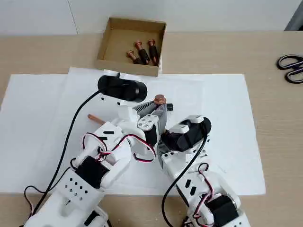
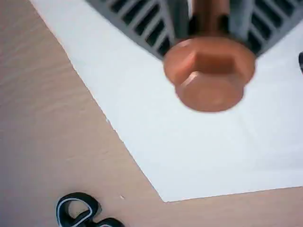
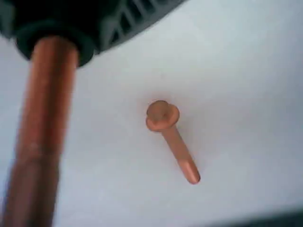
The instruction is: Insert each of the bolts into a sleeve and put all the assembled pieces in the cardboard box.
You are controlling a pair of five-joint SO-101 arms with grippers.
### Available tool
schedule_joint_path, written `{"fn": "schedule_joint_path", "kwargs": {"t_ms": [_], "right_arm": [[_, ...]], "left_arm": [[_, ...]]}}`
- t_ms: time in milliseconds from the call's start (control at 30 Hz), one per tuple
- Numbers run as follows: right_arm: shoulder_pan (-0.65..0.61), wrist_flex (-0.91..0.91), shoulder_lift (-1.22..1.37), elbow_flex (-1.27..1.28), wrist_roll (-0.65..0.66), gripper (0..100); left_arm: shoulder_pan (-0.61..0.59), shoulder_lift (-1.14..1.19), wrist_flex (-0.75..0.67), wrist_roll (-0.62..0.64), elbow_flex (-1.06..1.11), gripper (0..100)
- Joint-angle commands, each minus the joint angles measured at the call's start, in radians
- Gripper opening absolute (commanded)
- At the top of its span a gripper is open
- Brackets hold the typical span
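Note:
My left gripper [image 1: 152, 110] is shut on the shank of a copper bolt [image 2: 209, 71], whose hex head [image 1: 159, 99] sticks out past the grey fingers [image 2: 137, 19]. My right gripper [image 3: 57, 28] meets it from the near side and is shut on a black sleeve [image 3: 49, 35]; a copper shank [image 3: 40, 132] runs out of that sleeve towards the camera. In the high view both grippers crowd together mid-paper, hiding the sleeve. A loose bolt [image 3: 171, 142] lies on the white paper [image 1: 222, 123]; its shank [image 1: 96, 119] shows beside the left arm. The cardboard box [image 1: 127, 66] holds three assembled pieces [image 1: 142, 52].
A small black piece [image 1: 169, 107], maybe another sleeve, lies right beside the held bolt's head. Scissors [image 1: 291, 68] rest on the wooden table at the far right, and again near the paper's corner [image 2: 83, 213]. Arm cables hang over the front of the paper.

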Motion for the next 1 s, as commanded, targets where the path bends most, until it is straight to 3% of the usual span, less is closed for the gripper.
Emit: {"fn": "schedule_joint_path", "kwargs": {"t_ms": [0,400,633,967], "right_arm": [[-0.005,-0.024,-0.004,-0.012,-0.006,0.4],[-0.005,-0.024,-0.004,-0.012,-0.005,0.4],[-0.005,-0.024,-0.004,-0.012,-0.005,0.4],[-0.004,-0.024,-0.004,-0.012,-0.005,0.4]], "left_arm": [[0.003,-0.034,0.005,-0.005,-0.013,1],[0.006,-0.032,0.058,-0.003,-0.016,1],[0.072,-0.032,0.173,-0.003,-0.019,1],[0.072,-0.031,0.238,-0.003,-0.015,1]]}}
